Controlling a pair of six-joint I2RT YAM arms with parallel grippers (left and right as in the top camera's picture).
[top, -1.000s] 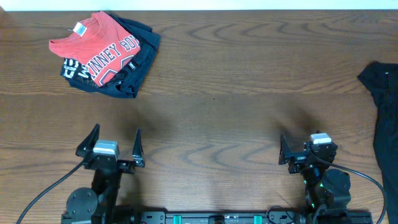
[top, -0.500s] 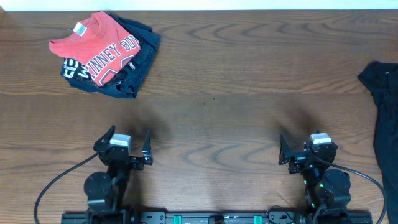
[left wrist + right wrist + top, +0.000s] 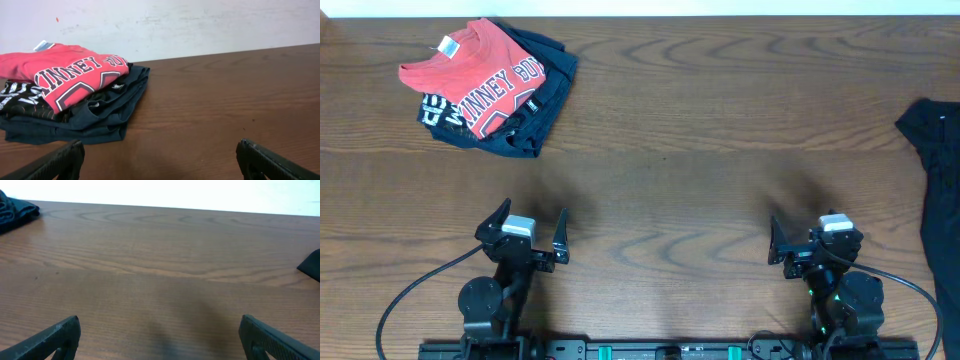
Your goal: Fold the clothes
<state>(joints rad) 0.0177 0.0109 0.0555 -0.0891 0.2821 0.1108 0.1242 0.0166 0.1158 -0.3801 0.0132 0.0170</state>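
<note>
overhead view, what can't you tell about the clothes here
Black garment: overhead, cut off by the right edge; its type and full shape cannot be told.
Dark clothes under the red shirt: the shirt covers them; their number is unclear.
Red shirt's lettering: folded under, incomplete in overhead and left wrist views.

You'll find the stack of clothes on the table in the frame's upper left and another garment at the right edge. The left gripper sits lower left, the right gripper lower right.
</note>
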